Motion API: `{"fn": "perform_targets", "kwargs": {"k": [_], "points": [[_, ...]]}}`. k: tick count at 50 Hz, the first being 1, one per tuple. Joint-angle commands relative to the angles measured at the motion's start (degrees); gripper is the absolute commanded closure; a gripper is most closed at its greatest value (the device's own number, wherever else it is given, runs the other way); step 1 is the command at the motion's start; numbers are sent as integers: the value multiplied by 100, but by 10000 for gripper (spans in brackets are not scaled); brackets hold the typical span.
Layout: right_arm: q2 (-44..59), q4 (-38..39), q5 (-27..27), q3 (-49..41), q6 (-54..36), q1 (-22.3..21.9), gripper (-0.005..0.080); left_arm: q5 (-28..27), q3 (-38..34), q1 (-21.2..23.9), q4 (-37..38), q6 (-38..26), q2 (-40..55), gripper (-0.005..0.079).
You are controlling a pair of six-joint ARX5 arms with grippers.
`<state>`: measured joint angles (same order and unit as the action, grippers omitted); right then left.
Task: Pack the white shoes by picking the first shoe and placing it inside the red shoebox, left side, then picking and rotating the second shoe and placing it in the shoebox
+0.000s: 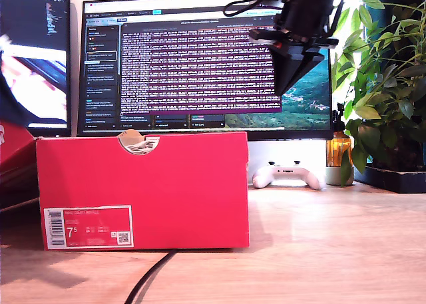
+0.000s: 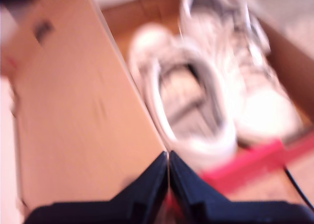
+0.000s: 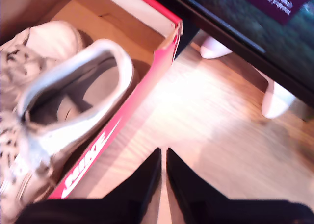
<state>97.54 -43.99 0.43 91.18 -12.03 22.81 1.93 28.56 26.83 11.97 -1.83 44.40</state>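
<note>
At nine o'clock in the exterior view stands the red shoebox (image 1: 143,191), a big cardboard box with flat sides, a white label and a half-round notch where a bit of white lace peeks out. Both white shoes (image 2: 196,111) already lie side by side inside it, smooth leather with soft grey lining.

At three o'clock sits a white game controller (image 1: 287,175), round and shiny, on the wooden table (image 1: 319,244).

At one o'clock an arm hangs high in front of the monitor (image 1: 200,64).

My first gripper (image 2: 168,160) is pinched together with nothing in it, above the box's edge. My second gripper (image 3: 163,158) is also pinched together and empty, over bare table beside the box.

I think a low-swinging arm could bump the thin cardboard wall and slide the box.
</note>
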Motion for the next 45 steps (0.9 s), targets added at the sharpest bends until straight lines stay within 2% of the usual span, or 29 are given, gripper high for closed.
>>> {"fn": "perform_targets", "kwargs": {"k": [1,9,18,28,35,45], "points": [[-269,184,-26,-374,17,-83,765,-13,4,-109,-175,-238,24,761],[-667,470,-26,-1062,52,-232,765,-289,-15,-590,-562,-334,151,761],[-1099,872,-26,-1805,190,-352,765,-1010,-15,-1359,-1034,-466,415,761],[-1563,1539,116,-2649,369,-485,765,-1558,-20,-2127,-1069,-522,514,761],[-1871,2068,304,-3353,525,-640,765,-1770,-26,-2433,-1075,-522,498,761],[-2100,3101,308,-4389,595,-1080,765,-1928,-52,-2538,-1123,-525,498,761]]}}
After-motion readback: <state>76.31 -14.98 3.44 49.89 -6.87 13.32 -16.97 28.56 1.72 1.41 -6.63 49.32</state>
